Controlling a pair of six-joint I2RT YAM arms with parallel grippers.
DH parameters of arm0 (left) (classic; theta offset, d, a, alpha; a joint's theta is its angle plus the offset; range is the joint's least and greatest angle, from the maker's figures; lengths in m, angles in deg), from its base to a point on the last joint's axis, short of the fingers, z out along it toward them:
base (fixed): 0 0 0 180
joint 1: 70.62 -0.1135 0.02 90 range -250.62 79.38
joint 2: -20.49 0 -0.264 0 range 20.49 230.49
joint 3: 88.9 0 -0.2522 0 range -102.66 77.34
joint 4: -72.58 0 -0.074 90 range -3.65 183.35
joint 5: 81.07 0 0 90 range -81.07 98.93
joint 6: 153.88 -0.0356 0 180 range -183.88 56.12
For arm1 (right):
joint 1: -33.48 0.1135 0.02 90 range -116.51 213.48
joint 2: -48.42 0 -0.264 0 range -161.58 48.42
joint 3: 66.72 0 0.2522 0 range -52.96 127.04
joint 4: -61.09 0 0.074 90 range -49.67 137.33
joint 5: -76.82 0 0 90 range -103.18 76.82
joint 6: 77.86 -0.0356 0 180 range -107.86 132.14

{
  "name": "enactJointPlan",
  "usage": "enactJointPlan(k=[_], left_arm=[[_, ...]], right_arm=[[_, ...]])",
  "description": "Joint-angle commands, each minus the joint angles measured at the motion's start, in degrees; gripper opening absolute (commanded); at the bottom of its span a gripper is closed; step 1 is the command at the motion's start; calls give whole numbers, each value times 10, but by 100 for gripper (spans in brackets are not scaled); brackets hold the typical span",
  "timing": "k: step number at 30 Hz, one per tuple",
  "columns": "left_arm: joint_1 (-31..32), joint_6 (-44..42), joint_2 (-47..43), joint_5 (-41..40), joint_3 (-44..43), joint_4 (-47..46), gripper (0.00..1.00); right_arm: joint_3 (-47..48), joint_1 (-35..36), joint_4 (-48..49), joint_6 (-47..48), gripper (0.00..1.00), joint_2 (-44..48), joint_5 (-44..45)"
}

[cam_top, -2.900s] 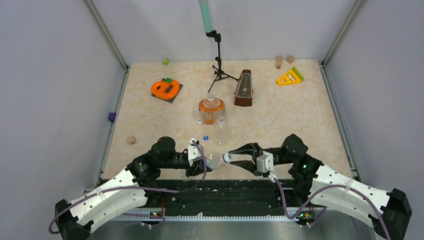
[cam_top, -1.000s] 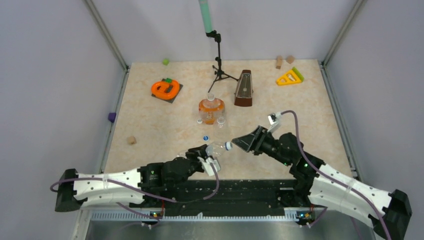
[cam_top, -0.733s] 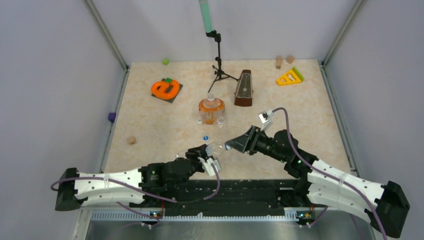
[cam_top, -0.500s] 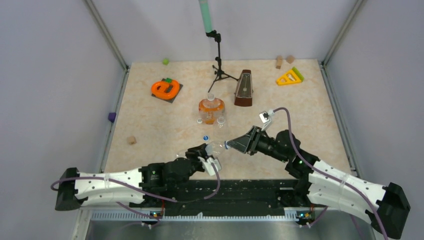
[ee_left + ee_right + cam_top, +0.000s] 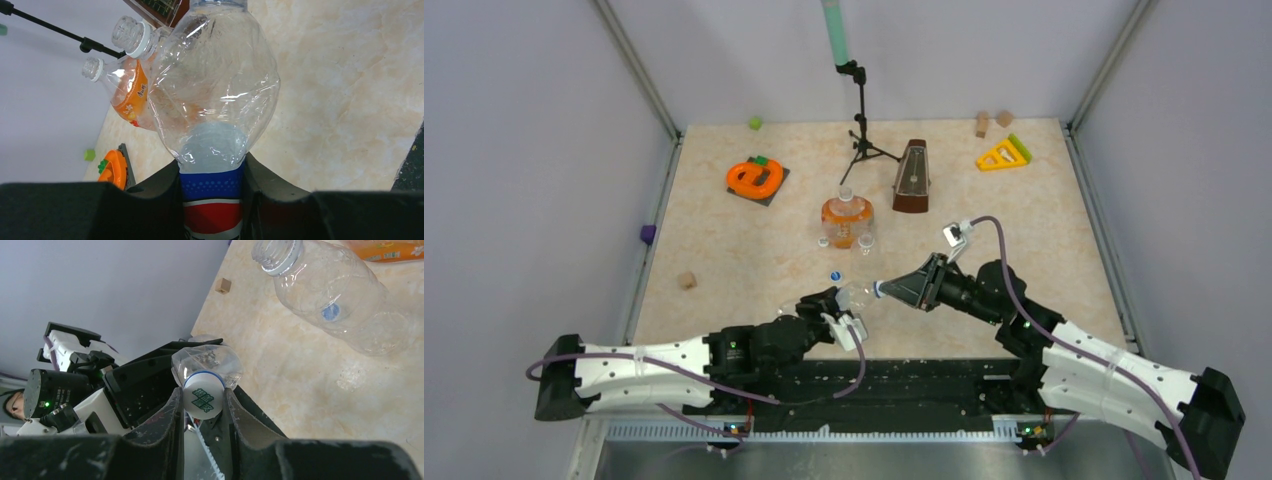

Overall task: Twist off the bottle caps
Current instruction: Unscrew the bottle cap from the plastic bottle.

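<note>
Right wrist view shows us the right pincer (image 5: 201, 391) closed on the white cap (image 5: 202, 402) dead ahead between its fingers, while the bottle (image 5: 207, 362) runs lengthwise straight away into the left pincer (image 5: 211, 169), which grips its labelled body.

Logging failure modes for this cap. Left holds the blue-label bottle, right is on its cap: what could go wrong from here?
1. The left gripper clamps the blue-label bottle at its label end, far from the cap; the crinkled wall may twist instead of the thread turning.
2. The right gripper pinches a small cap; it may slip or drop.
3. The orange bottle stands open close by; a swing could tip it.
</note>
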Motion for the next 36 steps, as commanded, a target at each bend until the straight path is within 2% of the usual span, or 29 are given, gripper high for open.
enactJointPlan(k=[1, 3, 11, 20, 23, 26, 36], left_arm=[[3, 0, 4, -1, -6, -24, 0], [3, 0, 1, 0, -5, -25, 0], [3, 7, -19, 1, -1, -24, 0], [3, 2, -60, 23, 14, -26, 0], [3, 5, -56, 23, 11, -17, 0], [3, 8, -48, 23, 11, -15, 0], [3, 1, -38, 32, 10, -15, 0]], right_arm=[[6, 4, 17, 34, 13, -3, -42], [6, 3, 6, 54, 14, -4, -52], [2, 4, -18, 112, 38, -3, -93], [-5, 3, -49, 138, 40, 4, -48], [-11, 4, -7, 119, 40, 18, -53], [-23, 4, 49, 100, 45, 30, -79], [-29, 3, 81, 65, 54, 26, -41]])
